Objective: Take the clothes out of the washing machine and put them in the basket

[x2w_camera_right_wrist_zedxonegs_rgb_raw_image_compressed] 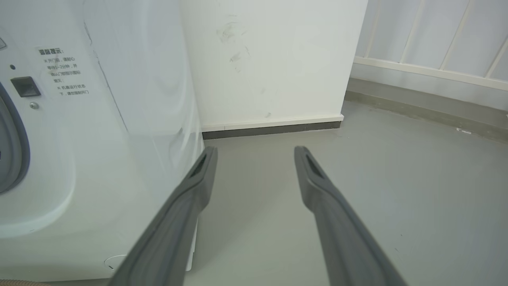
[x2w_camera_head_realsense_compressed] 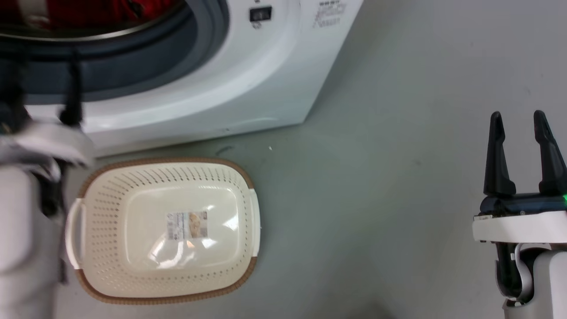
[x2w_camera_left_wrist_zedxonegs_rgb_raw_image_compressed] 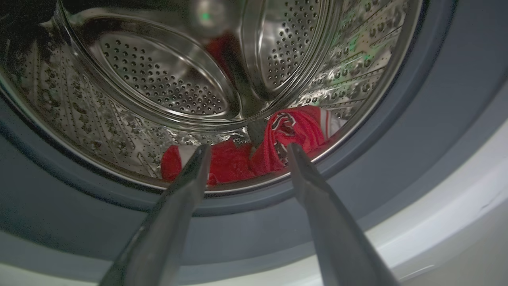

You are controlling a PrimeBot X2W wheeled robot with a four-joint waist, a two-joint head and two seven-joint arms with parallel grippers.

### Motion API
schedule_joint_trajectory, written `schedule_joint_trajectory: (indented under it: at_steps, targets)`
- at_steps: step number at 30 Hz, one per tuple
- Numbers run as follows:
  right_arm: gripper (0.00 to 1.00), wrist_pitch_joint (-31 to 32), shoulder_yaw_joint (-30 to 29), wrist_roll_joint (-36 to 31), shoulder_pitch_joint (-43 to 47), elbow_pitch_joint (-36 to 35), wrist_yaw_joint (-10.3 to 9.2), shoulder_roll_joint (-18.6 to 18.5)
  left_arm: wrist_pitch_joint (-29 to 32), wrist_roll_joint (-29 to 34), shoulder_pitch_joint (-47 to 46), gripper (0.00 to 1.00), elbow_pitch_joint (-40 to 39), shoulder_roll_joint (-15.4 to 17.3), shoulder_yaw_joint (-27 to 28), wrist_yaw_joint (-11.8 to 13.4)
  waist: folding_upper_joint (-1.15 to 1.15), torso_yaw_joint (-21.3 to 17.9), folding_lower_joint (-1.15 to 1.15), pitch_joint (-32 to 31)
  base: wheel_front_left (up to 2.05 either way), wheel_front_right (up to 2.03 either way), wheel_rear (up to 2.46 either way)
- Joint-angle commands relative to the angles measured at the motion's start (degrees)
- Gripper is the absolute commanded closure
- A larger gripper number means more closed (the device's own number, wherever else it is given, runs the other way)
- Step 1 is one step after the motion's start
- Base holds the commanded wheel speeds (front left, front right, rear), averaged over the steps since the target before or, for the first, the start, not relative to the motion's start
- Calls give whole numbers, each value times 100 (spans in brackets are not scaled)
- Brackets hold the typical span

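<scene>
– Two dark fingers at the lower right of the head view?
– Those of the right gripper (x2w_camera_head_realsense_compressed: pixel 518 116): spread wide, pointing up, gripping nothing, over grey floor (x2w_camera_head_realsense_compressed: pixel 376 177).
– And top left?
– White front of the washing machine (x2w_camera_head_realsense_compressed: pixel 248 88), with its grey porthole rim (x2w_camera_head_realsense_compressed: pixel 133 57) and a strip of the red clothes (x2w_camera_head_realsense_compressed: pixel 88 11) inside the opening.
– Below that?
– The basket (x2w_camera_head_realsense_compressed: pixel 106 208), on the floor just in front of the machine: cream, brown-rimmed, a paper label (x2w_camera_head_realsense_compressed: pixel 187 225) on its bottom. Pale left arm (x2w_camera_head_realsense_compressed: pixel 22 221), blurred, along the left edge, just beside the basket's left handle.
– Left wrist view next.
– Looks into the perforated steel drum (x2w_camera_left_wrist_zedxonegs_rgb_raw_image_compressed: pixel 158 79). Left gripper (x2w_camera_left_wrist_zedxonegs_rgb_raw_image_compressed: pixel 249 145) released, fingers well apart, tips at the lower lip of the porthole, clasping nothing. Clothes heaped low in the drum, just beyond the tips, red with white panels; touching the tips or not, cannot tell.
– Right wrist view?
– Again the right gripper's parted fingers, over the floor, beside the machine's front corner. White wall (x2w_camera_right_wrist_zedxonegs_rgb_raw_image_compressed: pixel 270 59) behind, with a dark skirting strip (x2w_camera_right_wrist_zedxonegs_rgb_raw_image_compressed: pixel 270 130) at its foot. Small printed notice (x2w_camera_right_wrist_zedxonegs_rgb_raw_image_compressed: pixel 63 71) and a dark latch slot (x2w_camera_right_wrist_zedxonegs_rgb_raw_image_compressed: pixel 25 86) on the machine's front.
</scene>
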Motion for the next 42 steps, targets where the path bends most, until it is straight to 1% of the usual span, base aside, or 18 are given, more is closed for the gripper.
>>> schedule_joint_trajectory:
  at_steps: [1,4,6,10,14,16,18,21,23,25,29,33,37,41,42]
  targets:
    - [0,-12,29,-2,-150,-36,-4,19,164,16,-385,0,118,294,-40,-13,0,-361,-1,673,0,0,0]
    - [0,-12,100,80,-236,-93,-6,18,664,25,-1287,0,448,748,-260,-30,0,-499,-1,1028,0,0,0]
    - [0,-12,128,140,-248,-128,-5,17,1146,14,-1850,0,642,1000,-396,-30,0,-579,-1,1221,0,0,0]
    - [0,-12,254,231,-316,-175,-4,19,2314,35,-2858,0,1011,1371,-743,-32,0,-720,-1,1544,0,0,0]
    - [0,-12,448,330,-320,-250,-5,19,3108,50,-3762,0,1302,1759,-1133,-33,0,-900,-1,1811,0,0,0]
    - [0,-12,576,383,-349,-271,-6,18,3464,-60,-4131,0,1507,1952,-1266,-32,0,-1023,-1,1925,0,0,0]
    - [0,-12,709,428,-370,-302,-5,19,3843,-115,-4519,0,1691,2236,-1430,-28,0,-1153,-1,2023,0,0,0]
    - [0,-12,833,536,-351,-372,-6,16,4389,-216,-4935,0,1889,2587,-1786,-28,0,-1330,-1,2147,0,0,0]
    - [0,-12,836,600,-317,-430,-5,19,4710,-287,-5178,0,1965,2785,-2111,-29,0,-1367,-1,2247,0,0,0]
    - [0,-12,939,596,-313,-441,-5,23,5027,-440,-5396,0,2080,2968,-2274,-29,0,-1405,-1,2344,0,0,0]
    - [0,-12,1113,614,-342,-473,-6,14,5333,-563,-5724,0,2130,3165,-2591,-29,0,-1517,-1,2476,0,0,0]
    - [0,-12,1163,705,-320,-527,-5,16,5524,-700,-5921,0,2227,3352,-2754,-29,0,-1601,-1,2566,0,0,0]
    - [0,-12,1206,656,-276,-590,-5,16,5640,-822,-5951,0,2358,3431,-2858,-29,0,-1607,-1,2626,0,0,0]
    - [0,-12,1128,625,-276,-653,-6,15,5645,-887,-5954,0,2438,3419,-2919,-29,0,-1571,-1,2682,0,0,0]
    - [0,-12,1105,610,-280,-667,-5,16,5629,-910,-5958,7,2466,3405,-2938,-29,0,-1554,-1,2697,0,0,0]
